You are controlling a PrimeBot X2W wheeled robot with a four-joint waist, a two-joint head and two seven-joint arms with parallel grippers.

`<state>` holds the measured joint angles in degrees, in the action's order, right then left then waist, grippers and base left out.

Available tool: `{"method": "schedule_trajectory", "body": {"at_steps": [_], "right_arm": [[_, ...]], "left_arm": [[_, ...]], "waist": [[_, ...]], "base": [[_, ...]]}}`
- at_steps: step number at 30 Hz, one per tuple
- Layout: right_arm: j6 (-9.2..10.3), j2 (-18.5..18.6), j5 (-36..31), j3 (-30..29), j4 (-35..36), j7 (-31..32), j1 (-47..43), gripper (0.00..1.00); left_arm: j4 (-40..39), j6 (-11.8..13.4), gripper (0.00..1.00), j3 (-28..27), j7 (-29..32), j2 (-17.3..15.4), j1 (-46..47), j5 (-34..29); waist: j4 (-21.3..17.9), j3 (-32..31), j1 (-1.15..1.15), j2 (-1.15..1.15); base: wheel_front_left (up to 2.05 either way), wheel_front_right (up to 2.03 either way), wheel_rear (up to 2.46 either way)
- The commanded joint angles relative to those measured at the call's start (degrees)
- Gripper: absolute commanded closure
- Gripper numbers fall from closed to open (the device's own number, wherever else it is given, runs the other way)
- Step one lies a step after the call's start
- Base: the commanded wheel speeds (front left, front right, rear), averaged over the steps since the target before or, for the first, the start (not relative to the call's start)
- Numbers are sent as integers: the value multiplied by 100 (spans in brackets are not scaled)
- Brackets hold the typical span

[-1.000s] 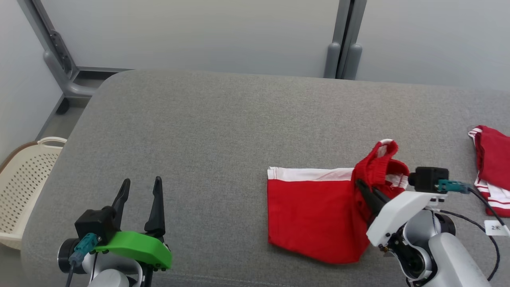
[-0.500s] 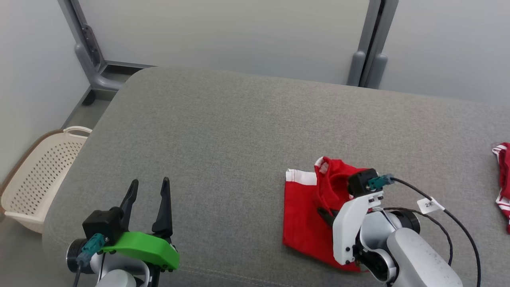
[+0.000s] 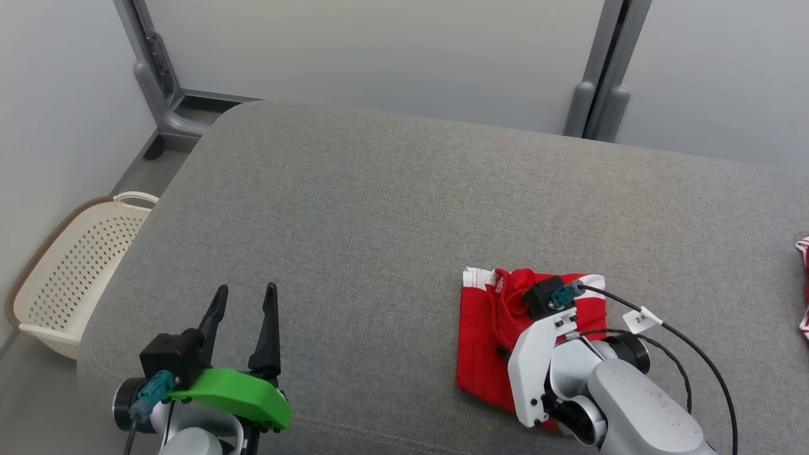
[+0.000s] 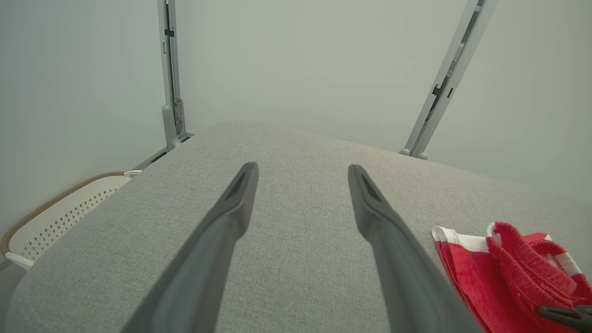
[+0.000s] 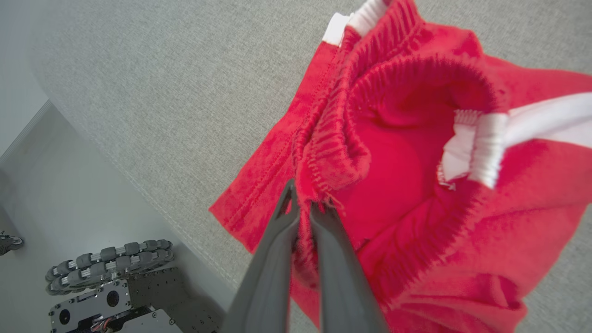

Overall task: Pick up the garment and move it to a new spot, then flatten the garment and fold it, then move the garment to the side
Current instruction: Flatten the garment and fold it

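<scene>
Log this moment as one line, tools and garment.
step: fold | right tool: shut on garment edge | left tool: open, empty | garment: bunched, part-folded on cushion

The left pincer (image 4: 303, 170) stands wide open, its two dark fingers (image 4: 217, 240) hanging above a grey fabric worktop (image 4: 300, 259) with nothing between them. Off to the pincer's right lies a red garment (image 4: 467, 273) (white trim, ribbed band), the right pincer (image 4: 562, 314) touching its near fold. Left of the pincer, below the worktop's edge, sits a cream perforated basket (image 4: 55, 222). Beyond the pincer, two metal uprights (image 4: 169, 74) stand against a pale wall.
</scene>
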<state>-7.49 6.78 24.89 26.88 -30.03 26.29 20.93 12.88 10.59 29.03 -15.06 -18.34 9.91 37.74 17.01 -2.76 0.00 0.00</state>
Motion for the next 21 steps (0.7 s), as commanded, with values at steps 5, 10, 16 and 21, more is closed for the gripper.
{"method": "schedule_trajectory", "body": {"at_steps": [5,10,16,21], "right_arm": [[1,-57,-22,146,-287,-85,241,10],[1,-52,34,366,-214,-24,373,0],[1,27,292,496,245,3,471,0],[1,258,457,228,718,-6,538,0]], "left_arm": [[24,-19,0,7,-15,-4,25,-42],[19,20,0,-3,-13,-25,-2,-17],[-16,58,0,-26,-13,-54,-52,9],[-88,88,0,-29,-6,-99,-104,-10]], "waist": [[-53,-4,0,0],[-174,-30,0,0],[-387,-74,0,0],[-610,-101,0,0]], "base": [[0,0,0],[0,0,0],[0,0,0],[0,0,0]]}}
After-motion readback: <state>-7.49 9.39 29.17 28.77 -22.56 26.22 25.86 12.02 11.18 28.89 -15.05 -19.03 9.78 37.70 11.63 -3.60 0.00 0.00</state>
